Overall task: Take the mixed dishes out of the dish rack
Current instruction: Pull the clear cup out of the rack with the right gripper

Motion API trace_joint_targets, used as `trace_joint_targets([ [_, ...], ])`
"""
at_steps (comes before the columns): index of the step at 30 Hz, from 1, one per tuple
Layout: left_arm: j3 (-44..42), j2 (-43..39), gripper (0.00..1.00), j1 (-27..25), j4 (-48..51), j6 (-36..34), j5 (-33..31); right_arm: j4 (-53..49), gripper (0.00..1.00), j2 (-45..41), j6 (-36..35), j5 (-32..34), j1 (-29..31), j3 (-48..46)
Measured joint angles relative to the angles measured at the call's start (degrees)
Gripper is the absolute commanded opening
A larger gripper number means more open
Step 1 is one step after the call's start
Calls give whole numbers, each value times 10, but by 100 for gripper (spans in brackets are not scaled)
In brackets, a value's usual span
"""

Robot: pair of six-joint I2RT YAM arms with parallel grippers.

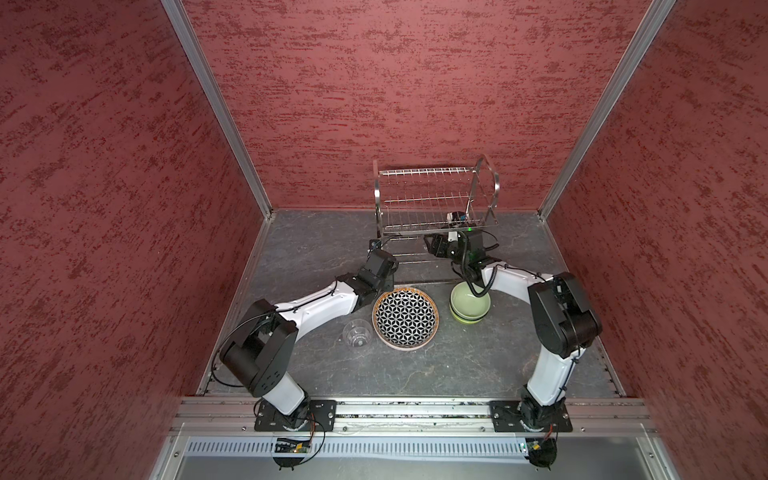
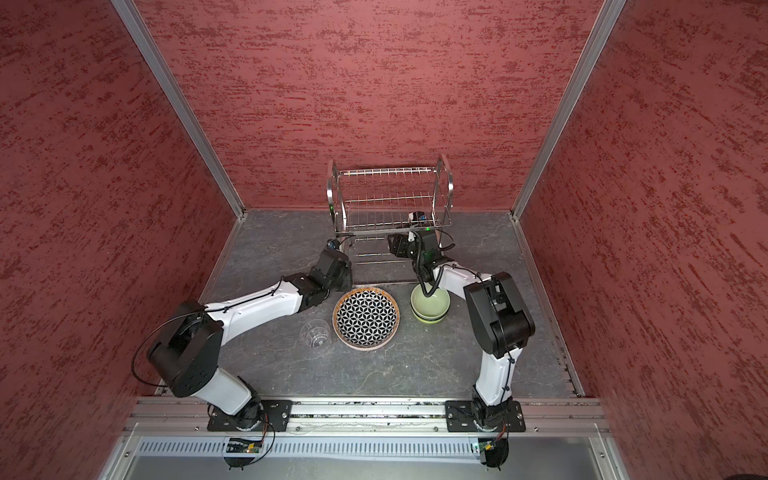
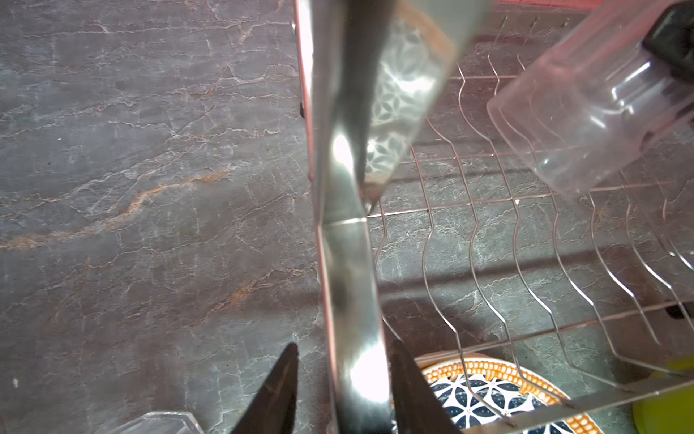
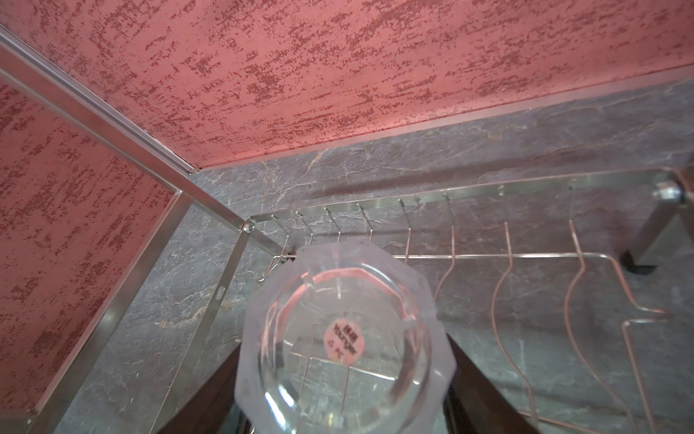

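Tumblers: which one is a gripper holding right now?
The tumbler over the lower wires of the dish rack, clamped in the right gripper. The other tumbler stands free on the table, beside the patterned plate, with no gripper on it.

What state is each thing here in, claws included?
Dish rack: standing upright.
Held tumbler: gripped, tilted, over the dish rack's lower wires.
Right claw: shut on held tumbler.
Left claw: open, straddling the dish rack's side post.
Table tumbler: upright on the table.
Plate: flat on the table.
Cream-green bowl: nested in lime bowl, mouth up.
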State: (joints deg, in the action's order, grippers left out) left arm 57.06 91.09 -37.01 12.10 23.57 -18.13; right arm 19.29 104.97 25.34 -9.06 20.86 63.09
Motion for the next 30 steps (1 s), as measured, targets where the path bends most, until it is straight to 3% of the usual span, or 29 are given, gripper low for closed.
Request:
trace_joint_targets([
  [6,0,0,19,-3,0,4,2,25,31,-10,15,-3,0,-26],
  [12,1,2,0,-3,1,-1,-4,36,29,-10,18,-7,0,-30],
  [19,17,17,0,-2,1,2,-16,9,28,0,7,-14,0,0],
  [25,33,30,0,21,-3,13,-17,-17,27,53,-5,-27,0,89],
  [30,41,49,0,39,-10,10,-26,-12,26,86,2,-47,2,109],
])
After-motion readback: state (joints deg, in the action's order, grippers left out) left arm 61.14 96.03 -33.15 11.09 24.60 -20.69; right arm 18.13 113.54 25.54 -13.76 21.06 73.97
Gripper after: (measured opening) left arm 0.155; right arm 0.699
